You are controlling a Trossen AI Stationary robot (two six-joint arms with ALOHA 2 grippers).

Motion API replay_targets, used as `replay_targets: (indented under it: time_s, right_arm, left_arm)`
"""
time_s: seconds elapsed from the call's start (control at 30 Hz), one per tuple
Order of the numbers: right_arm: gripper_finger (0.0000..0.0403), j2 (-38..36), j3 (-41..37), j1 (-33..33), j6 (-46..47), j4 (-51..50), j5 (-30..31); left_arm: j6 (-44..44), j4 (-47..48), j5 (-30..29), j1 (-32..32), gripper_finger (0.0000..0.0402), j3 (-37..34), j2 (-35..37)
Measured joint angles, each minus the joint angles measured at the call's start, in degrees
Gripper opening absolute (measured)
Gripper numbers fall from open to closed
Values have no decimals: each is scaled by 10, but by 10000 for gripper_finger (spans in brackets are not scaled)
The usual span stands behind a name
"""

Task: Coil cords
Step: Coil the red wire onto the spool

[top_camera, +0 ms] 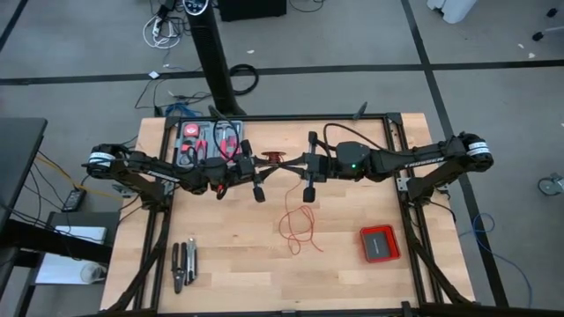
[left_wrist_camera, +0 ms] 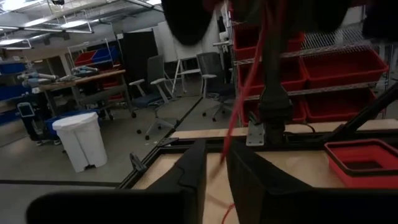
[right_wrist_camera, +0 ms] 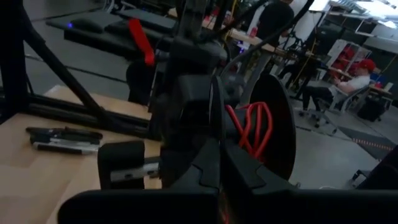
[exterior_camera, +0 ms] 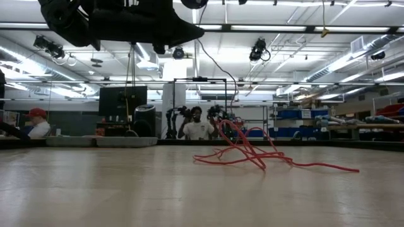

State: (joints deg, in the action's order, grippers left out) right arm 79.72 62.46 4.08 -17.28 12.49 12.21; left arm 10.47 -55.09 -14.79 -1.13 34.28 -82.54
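Hanging over the far half of the table (top_camera: 220, 282), both arms meet nose to nose in the middle. The right gripper (top_camera: 310, 165) is clenched tight, fingers pressed together in its wrist view, and right in front of those fingers sits the spool (right_wrist_camera: 273, 127), a dark disc with a few turns of red wire on it. From above, the spool (top_camera: 273, 158) shows as a small red blob between the two grippers, just beside each. I can't tell which of them actually bears it.

The left gripper (top_camera: 249, 172) faces it from the other side. Its fingers (left_wrist_camera: 193, 168) stand slightly apart, and the wire (left_wrist_camera: 239, 106) runs down through the slot between them. Can't tell if they're pinching it or just letting it pass.

The rest of the wire (top_camera: 300, 231) lies in loose squiggly loops on the table below and a bit nearer than the right gripper, rising up toward the spool. In the low view it's a red tangle (exterior_camera: 252, 154) on the wood.

A red box (top_camera: 380, 243) sits further out on the right gripper's side, pliers (top_camera: 183, 264) lie well off on the left gripper's side, and a tool tray (top_camera: 210, 141) is just behind the left gripper.
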Motion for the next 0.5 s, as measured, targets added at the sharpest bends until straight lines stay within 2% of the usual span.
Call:
replay_targets:
  time_s: [0.17,0.37,0.5]
  right_arm:
    - [0,-2,0,0,-4,1,0]
    - [0,-3,0,0,-5,-12,6]
    - [0,-16,0,0,-6,-56,17]
  left_arm:
    - [9,11,-7,0,10,0,0]
    - [13,28,-27,0,3,0,0]
    - [29,41,-39,0,2,0,3]
